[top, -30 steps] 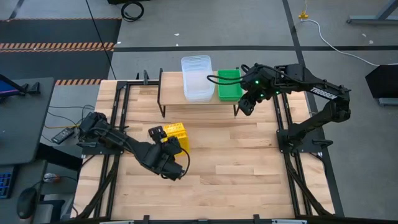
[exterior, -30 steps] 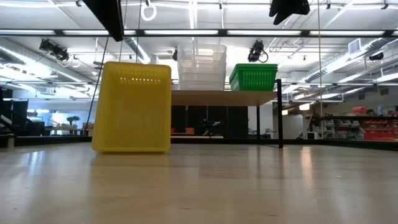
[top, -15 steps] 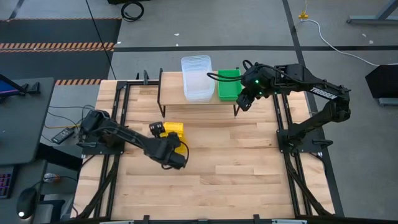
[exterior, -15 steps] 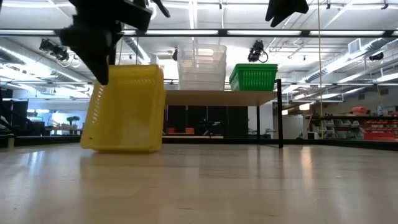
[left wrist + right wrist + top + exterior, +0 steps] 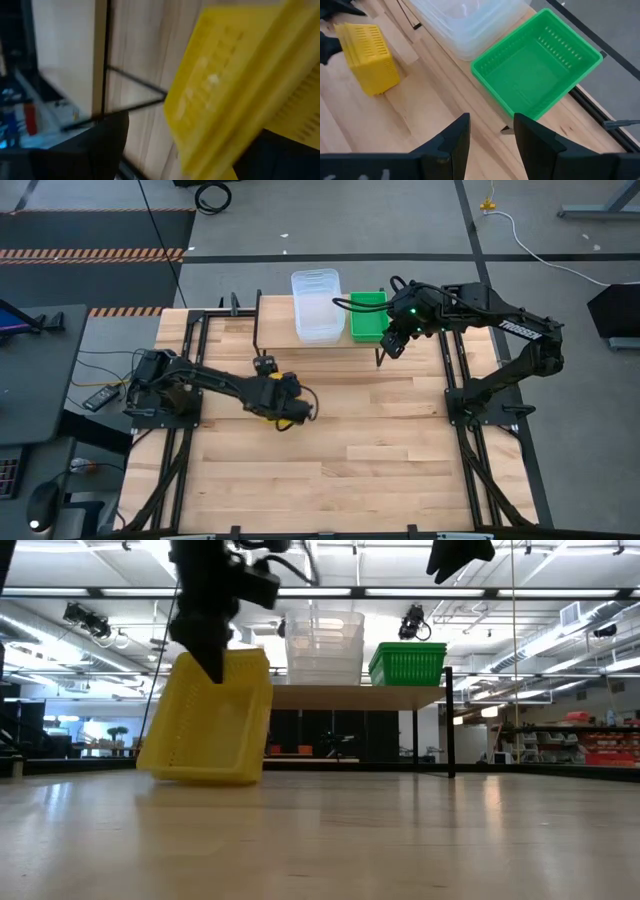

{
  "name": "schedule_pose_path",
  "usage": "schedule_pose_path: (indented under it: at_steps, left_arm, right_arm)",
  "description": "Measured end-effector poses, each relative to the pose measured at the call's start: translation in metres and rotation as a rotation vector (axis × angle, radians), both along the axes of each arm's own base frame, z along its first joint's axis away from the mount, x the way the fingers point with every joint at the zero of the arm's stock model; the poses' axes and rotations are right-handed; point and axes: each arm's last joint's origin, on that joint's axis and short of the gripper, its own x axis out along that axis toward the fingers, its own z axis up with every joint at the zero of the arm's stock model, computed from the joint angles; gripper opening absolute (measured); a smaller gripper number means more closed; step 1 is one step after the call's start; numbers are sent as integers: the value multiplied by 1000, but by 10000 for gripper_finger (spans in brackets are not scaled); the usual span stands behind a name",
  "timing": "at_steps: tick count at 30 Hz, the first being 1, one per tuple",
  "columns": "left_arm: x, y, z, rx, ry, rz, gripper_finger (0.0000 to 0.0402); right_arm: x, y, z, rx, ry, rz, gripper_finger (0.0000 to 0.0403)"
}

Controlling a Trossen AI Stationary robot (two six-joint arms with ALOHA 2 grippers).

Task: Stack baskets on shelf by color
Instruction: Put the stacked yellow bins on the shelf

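Nearest us in the low view, the light wooden worktop [image 5: 400, 840] runs bare up to a small yellow perforated plastic basket [image 5: 210, 720]. It sits tilted, one lower edge on the wood, the other raised. From overhead, this basket [image 5: 268, 393] is mid-worktop, left of centre, w/ the left pincer [image 5: 282, 398] on top of it. In the low view the left pincer [image 5: 212, 630] comes down onto the basket's top rim. In the left wrist view, yellow mesh wall [image 5: 235, 85] fills the gap between the two dark fingers [image 5: 95, 145], so we read the pincer as clamped on the basket.

Further back stands the low shelf, a light wood plank on thin black legs [image 5: 390, 697], at the far edge of the worktop. On it sit a stack of clear translucent plastic bins [image 5: 316, 305] and, just beside it on the right, a green perforated plastic basket [image 5: 368, 316].

The right pincer [image 5: 392, 346] hangs over the shelf's right end, near the green basket. In the right wrist view its fingers [image 5: 451, 142] stand apart, nothing between them, w/ the green basket [image 5: 537, 70] beyond.
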Motion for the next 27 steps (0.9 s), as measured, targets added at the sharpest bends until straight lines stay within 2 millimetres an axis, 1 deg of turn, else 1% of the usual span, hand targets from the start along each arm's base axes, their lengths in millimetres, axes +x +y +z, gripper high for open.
schedule_pose_path:
  at_steps: [4, 7, 13, 17, 19, 22, 27]
  left_arm:
    - [16, 16, -1, -25, -48, -65, 300]
    - [23, 31, -1, -23, -62, -77, 294]
    - [22, 65, -1, -40, -47, 7, 278]
    - [21, 80, -2, -91, -50, 53, 251]
    - [21, 82, -2, -116, -51, 59, 234]
    - [21, 78, -2, -154, -49, 49, 212]
    - [23, 63, 13, -205, -75, 48, 189]
  right_arm:
    - [0, 0, 0, 0, 0, 1, 158]
    - [0, 0, 0, -10, 12, 19, 158]
    - [0, -1, 0, -37, 31, 60, 158]
    - [-1, -3, 0, -55, 44, 80, 158]
    - [-1, -4, 0, -65, 50, 90, 158]
    - [-1, -5, 0, -72, 56, 97, 158]
    - [-2, -7, 0, -67, 55, 97, 158]
